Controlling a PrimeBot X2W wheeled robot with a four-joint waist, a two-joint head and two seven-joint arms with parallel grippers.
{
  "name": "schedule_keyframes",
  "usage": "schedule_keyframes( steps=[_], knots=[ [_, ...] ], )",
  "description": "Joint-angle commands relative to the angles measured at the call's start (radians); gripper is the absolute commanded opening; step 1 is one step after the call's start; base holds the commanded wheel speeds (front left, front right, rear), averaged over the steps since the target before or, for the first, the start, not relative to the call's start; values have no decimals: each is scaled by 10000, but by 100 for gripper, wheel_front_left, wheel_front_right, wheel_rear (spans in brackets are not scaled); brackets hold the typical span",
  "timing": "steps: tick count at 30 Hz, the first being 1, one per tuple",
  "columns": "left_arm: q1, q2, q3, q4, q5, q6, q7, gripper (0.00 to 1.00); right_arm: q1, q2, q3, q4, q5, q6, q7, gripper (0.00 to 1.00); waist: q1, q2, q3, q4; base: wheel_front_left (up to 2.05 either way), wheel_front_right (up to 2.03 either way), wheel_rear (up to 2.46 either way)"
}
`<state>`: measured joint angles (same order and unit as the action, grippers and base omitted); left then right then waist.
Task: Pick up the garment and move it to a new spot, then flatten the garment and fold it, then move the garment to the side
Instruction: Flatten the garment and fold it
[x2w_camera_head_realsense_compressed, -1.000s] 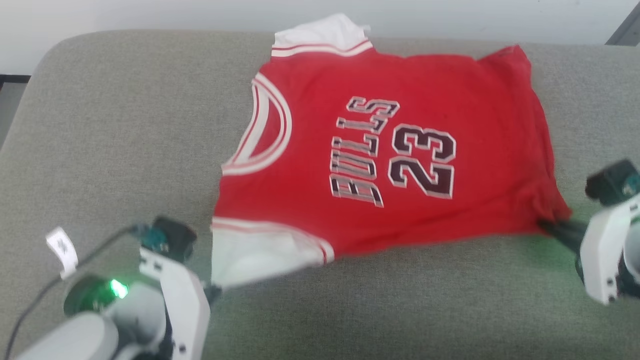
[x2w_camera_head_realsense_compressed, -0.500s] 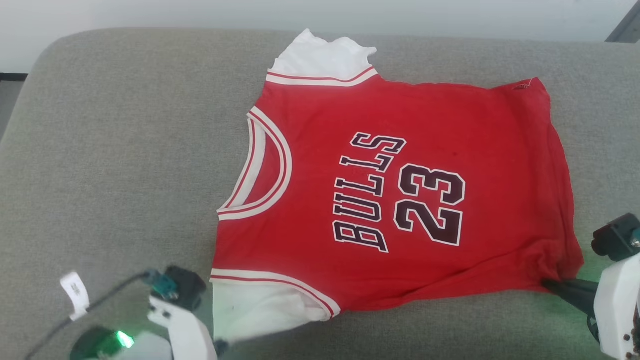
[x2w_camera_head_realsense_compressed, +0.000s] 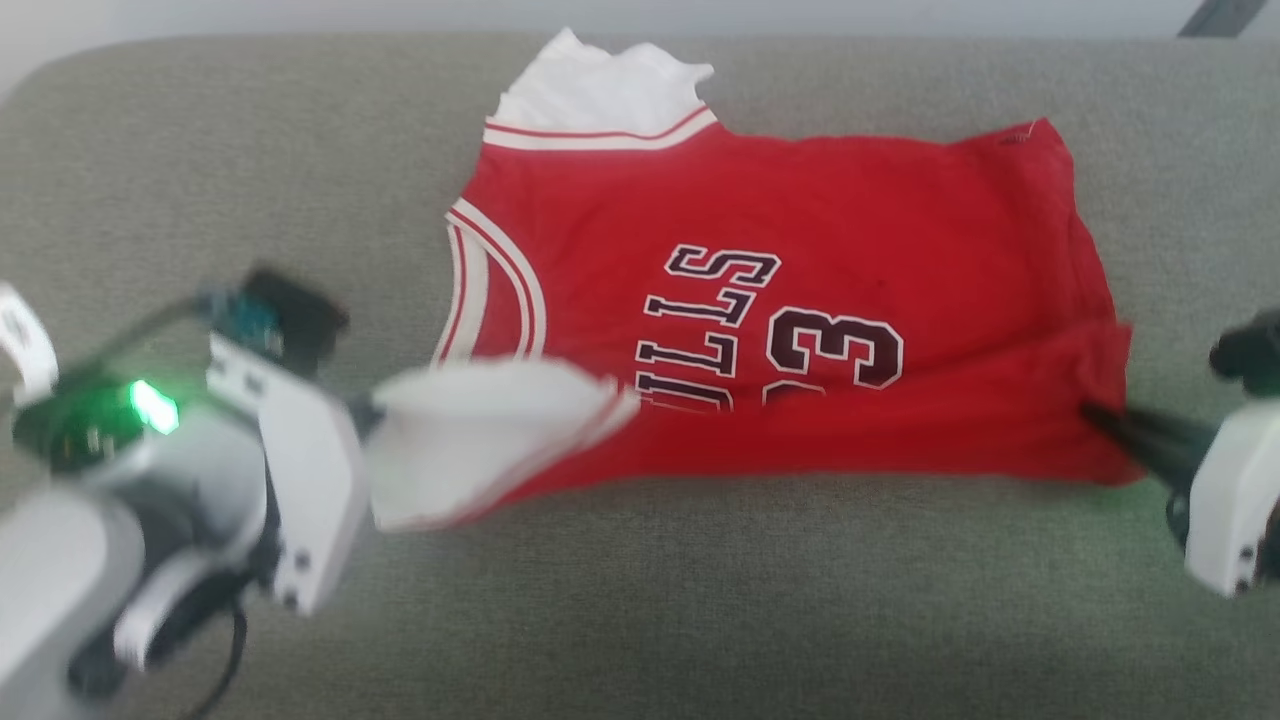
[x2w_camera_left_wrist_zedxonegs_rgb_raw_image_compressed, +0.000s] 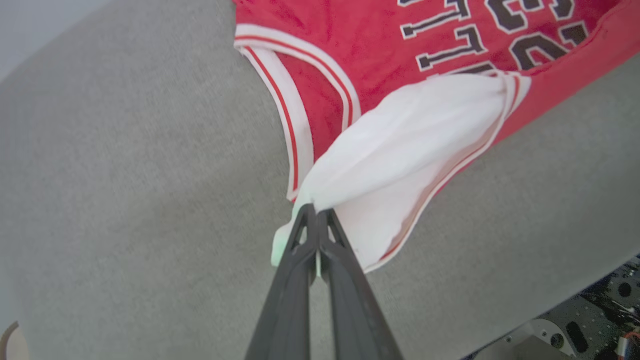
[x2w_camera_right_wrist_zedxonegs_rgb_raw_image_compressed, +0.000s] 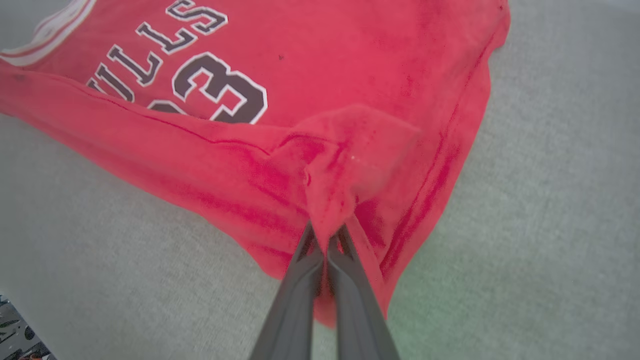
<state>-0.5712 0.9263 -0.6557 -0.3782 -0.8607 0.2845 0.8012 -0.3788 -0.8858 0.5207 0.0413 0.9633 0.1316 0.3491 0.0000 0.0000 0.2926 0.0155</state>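
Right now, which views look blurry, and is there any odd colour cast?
Head view: the left gripper and the white sleeve of the garment are motion-smeared. Left wrist view: fingers fairly crisp. Right wrist view: soft overall, green tint on the grey cushion beside the fingers.

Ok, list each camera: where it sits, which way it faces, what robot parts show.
Head view: on the head, facing forward and down at the garment on the grey cushion; left end effector and right end effector show.
Left wrist view: on that wrist, looking along its shut fingers at a pinched white corner.
Right wrist view: on that wrist, looking along its shut fingers at a pinched red corner.
All three share the garment's black lettering.
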Motion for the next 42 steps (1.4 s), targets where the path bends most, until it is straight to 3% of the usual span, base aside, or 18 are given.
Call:
schedule_keyframes(
  steps=[1, 13, 20, 23, 24, 25, 26, 27, 28, 29, 30, 31, 42],
  knots=[
    [-401, -168, 8, 242, 88, -183, 86, 0, -264, 105, -115, 103, -159, -18, 46, 0, 0, 0, 175, -102, 0, 0, 0],
    [-3687, -2108, -554, 4284, 560, -2103, 211, 0, -2393, 1790, -421, 1706, -1638, -18, 413, 0, 0, 0, 1273, -514, 0, 0, 0],
    [-4264, -3117, -878, 6778, 311, -2618, 258, 0, -3072, 2485, 182, 2633, -1546, -17, 779, 0, 0, 0, 1609, -624, 0, 0, 0],
    [-4361, -3439, -891, 7659, 194, -2568, 230, 0, -3245, 2677, 412, 2968, -1478, -18, 867, 0, 0, 0, 1602, -654, 0, 0, 0],
    [-4370, -3530, -929, 7896, 215, -2599, 217, 8, -3326, 2732, 438, 3066, -1473, -18, 832, 5, 0, 0, 1579, -656, 0, 0, 0],
    [-4375, -3597, -894, 8139, 169, -2530, 175, 27, -3390, 2774, 451, 3170, -1504, -18, 770, 24, 0, 0, 1549, -658, 0, 0, 0],
    [-4393, -3666, -838, 8346, 129, -2476, 158, 47, -3435, 2804, 472, 3253, -1527, -18, 778, 36, 0, 0, 1502, -664, 0, 0, 0],
    [-4445, -3722, -854, 8454, 170, -2501, 114, 91, -3488, 2815, 469, 3350, -1535, -18, 779, 50, 0, 0, 1452, -661, 0, 0, 0],
    [-4445, -3722, -854, 8454, 170, -2501, 114, 91, -3488, 2815, 469, 3350, -1535, -18, 779, 50, 0, 0, 1452, -661, 0, 0, 0],
    [-4484, -3765, -824, 8556, 166, -2498, 44, 100, -3530, 2812, 437, 3405, -1559, -18, 696, 78, 0, 0, 1390, -647, 0, 0, 0],
    [-4501, -3817, -766, 8612, 133, -2431, -58, 100, -3541, 2792, 407, 3424, -1578, -18, 636, 96, 0, 0, 1317, -622, 0, 0, 0],
    [-4496, -3851, -699, 8638, 80, -2384, -129, 100, -3536, 2775, 362, 3399, -1600, -18, 533, 100, 0, 0, 1244, -606, 0, 0, 0],
    [-3269, -3248, -421, 7326, -317, -1152, 333, 100, -2629, 2887, -1366, 3161, -2384, -17, -910, 100, 0, 0, 402, -357, 0, 0, 0]
  ],
)
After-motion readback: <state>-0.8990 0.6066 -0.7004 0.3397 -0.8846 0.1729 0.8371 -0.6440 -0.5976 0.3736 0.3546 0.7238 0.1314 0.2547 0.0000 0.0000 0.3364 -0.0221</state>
